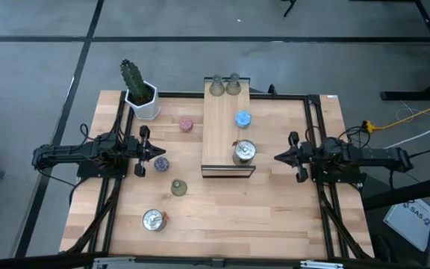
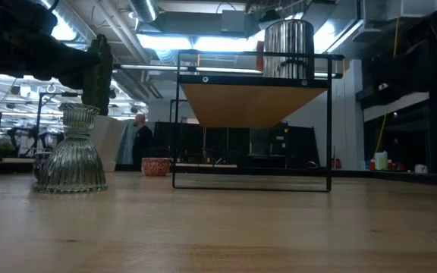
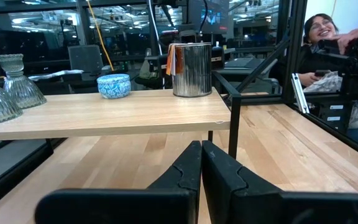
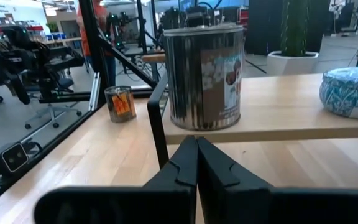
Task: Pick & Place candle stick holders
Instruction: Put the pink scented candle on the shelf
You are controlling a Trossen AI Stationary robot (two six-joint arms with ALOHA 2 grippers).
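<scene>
Candle holders sit scattered over a light wooden table (image 1: 275, 217) seen from above. Four are on the long board (image 1: 222, 123), a raised shelf on a thin black frame at the table's middle: two green bell-shaped ones (image 1: 216, 87) (image 1: 234, 84) side by side at its far end, a blue round one (image 1: 243, 119) near the middle, and a shiny silver one (image 1: 244, 152) at the near end. That silver holder carries a printed picture label on its side; no words on it can be read.

Four more stand on the table itself, all to the left of the board: a pink one (image 1: 187, 124) just beside the board's far half, a purple one (image 1: 160, 164) just in front of the left gripper, a third green one (image 1: 178, 187) nearer the front, and a second silver one (image 1: 153, 220) closest to the front edge.

Left gripper (image 1: 158, 152) hovers high at the table's left side, its claw pinched fully closed and holding nothing, pointed toward the board. Right gripper (image 1: 278, 158) hangs at the right side, just beside the board's near end, its claw also pinched closed and empty, facing the silver holder on the shelf.

A cactus (image 1: 133, 78) in a white pot stands at the far left corner. A white box (image 1: 413, 218) on the floor to the right bears dark print that is too small to read.
</scene>
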